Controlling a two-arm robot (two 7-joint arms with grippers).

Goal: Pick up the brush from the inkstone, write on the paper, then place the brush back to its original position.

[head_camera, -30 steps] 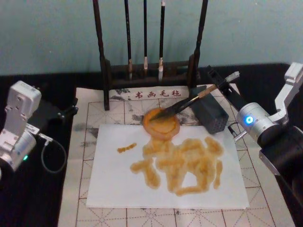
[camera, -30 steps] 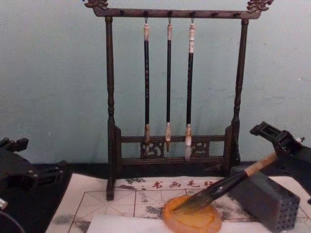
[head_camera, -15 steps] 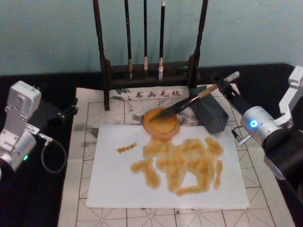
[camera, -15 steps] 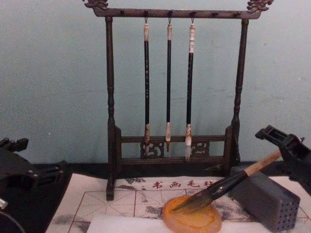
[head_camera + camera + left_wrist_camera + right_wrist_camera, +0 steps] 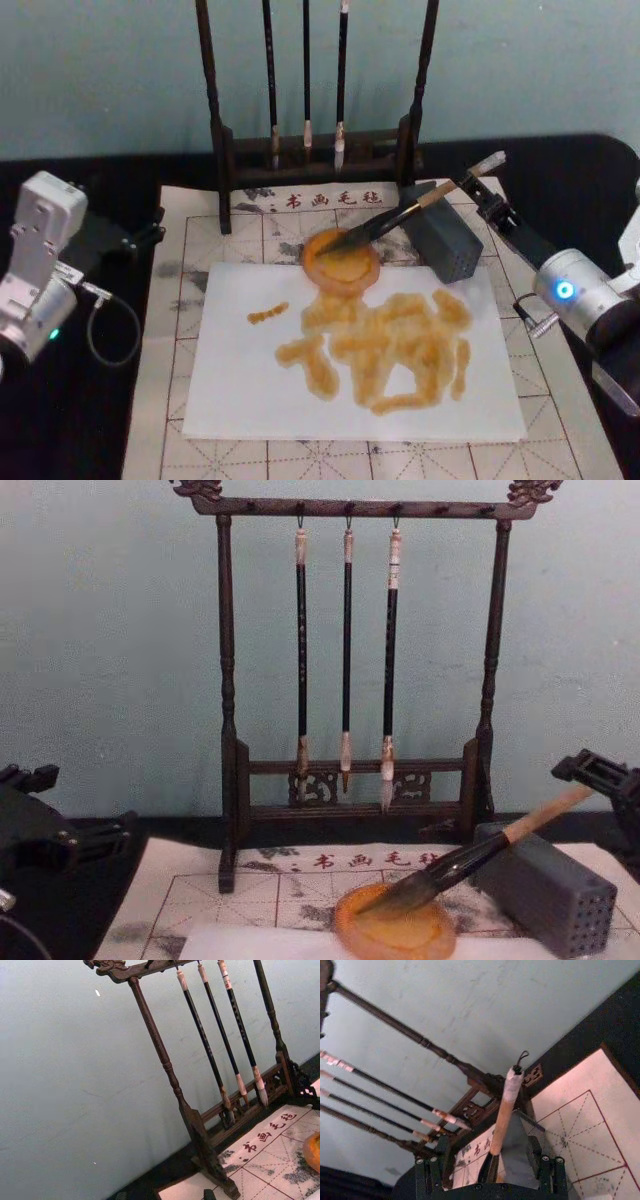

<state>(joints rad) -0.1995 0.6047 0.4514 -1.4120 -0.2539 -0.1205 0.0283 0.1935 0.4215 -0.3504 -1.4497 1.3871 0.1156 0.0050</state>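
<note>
The brush (image 5: 400, 215) lies at a slant, its dark tuft in the round orange inkstone (image 5: 322, 272) and its shaft leaning on a grey block (image 5: 447, 245). From the chest, the brush (image 5: 470, 858) rises to the right off the inkstone (image 5: 395, 942). The white paper (image 5: 230, 380) carries orange strokes. My right gripper (image 5: 491, 204) is open, just in front of the brush's whitish end. In the right wrist view the brush (image 5: 502, 1110) stands ahead of the spread fingers of the right gripper (image 5: 487, 1161). My left gripper (image 5: 150, 230) is parked at the left, open.
A dark wooden rack (image 5: 221, 150) with three thin hanging brushes (image 5: 346, 660) stands behind the inkstone. The cream grid mat (image 5: 170, 300) lies under the paper. The grey block (image 5: 545, 885) sits right of the inkstone. Black cloth covers both table sides.
My right gripper has drawn back to the right. The brush stays put on the inkstone and block. The left arm has not moved.
</note>
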